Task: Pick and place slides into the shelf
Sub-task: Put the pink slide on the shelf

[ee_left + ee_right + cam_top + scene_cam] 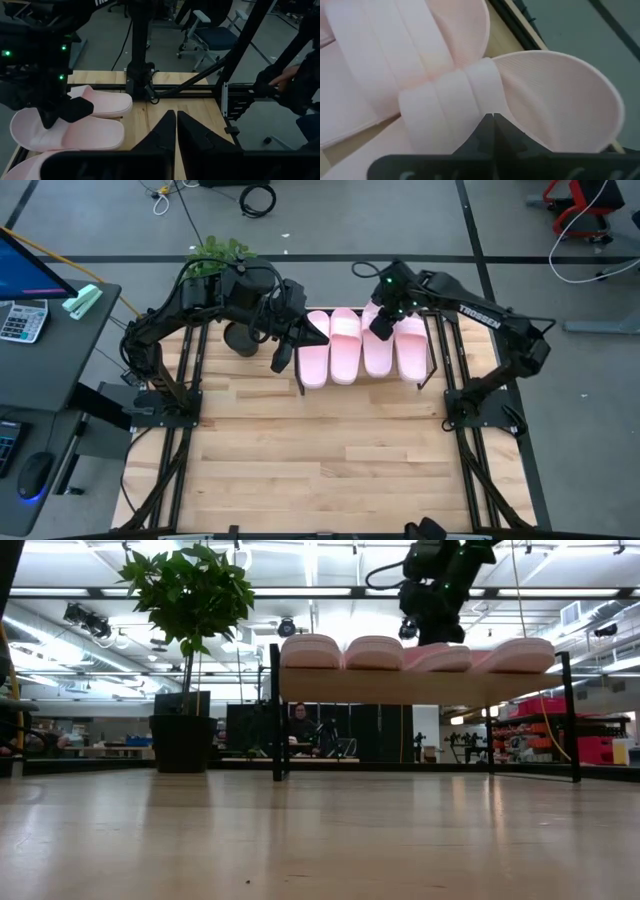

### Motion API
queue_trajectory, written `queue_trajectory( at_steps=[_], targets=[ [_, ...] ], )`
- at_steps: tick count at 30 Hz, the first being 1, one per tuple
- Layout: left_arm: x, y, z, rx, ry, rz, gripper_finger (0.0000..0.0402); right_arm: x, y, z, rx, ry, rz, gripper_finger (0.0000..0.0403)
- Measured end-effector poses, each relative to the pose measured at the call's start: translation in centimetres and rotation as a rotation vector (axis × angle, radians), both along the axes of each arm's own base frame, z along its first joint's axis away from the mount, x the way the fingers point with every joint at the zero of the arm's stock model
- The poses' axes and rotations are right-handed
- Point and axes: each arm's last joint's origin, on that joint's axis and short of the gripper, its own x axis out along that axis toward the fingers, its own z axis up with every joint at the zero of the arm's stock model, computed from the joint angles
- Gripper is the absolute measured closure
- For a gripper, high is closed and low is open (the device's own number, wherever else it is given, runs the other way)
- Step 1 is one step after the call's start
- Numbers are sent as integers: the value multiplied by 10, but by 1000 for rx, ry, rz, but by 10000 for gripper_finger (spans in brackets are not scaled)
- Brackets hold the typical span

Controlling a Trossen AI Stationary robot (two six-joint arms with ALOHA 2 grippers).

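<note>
Several pale pink slides lie side by side on the shelf (pixel 437 352), a light-wood board (pixel 400 688) in a black frame at the table's far side. The third slide from the left (pixel 378 355) sits lower than its neighbours in the low view (pixel 440 658). My right gripper (pixel 380 326) is shut, slanting down onto that slide's strap (pixel 445 100). My left gripper (pixel 283 358) hangs shut and holds nothing, at the shelf's left end, over the first slide (pixel 313 352); its fingers (pixel 176 122) point across the table. My right gripper meets the strap of the third slide with its shut fingertips (pixel 492 122), at the strap's edge next to the ribbed footbed (pixel 482 87). It comes from above, slanting down. Nothing is pinched between the fingers. The slide lies on the shelf between its neighbours.
A potted plant (pixel 220 252) stands at the table's far left corner, its dark pot (pixel 182 740) left of the shelf. A desk with a calculator (pixel 22 320) stands beyond the table's left edge. The bare plank top (pixel 320 460) stretches from the shelf to the near edge.
</note>
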Motion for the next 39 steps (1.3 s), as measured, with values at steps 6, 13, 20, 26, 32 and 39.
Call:
queue_trajectory(
  at_steps=[6,13,20,26,32,39],
  targets=[
    [0,0,0,2,0,-1,387,7,-4,-8,40,-14,8,400],
    [-1,0,1,4,-2,-2,377,13,-7,-15,102,-40,42,401],
    [-1,0,0,6,-2,-2,386,16,-7,-17,136,-63,83,402],
    [-1,0,1,7,-2,-3,383,14,-4,-14,125,-71,93,403],
    [-1,0,0,7,-2,-4,378,1,6,14,-19,-111,101,403],
    [-1,0,0,7,-2,-3,387,-5,5,21,-142,-61,50,403]
  ],
)
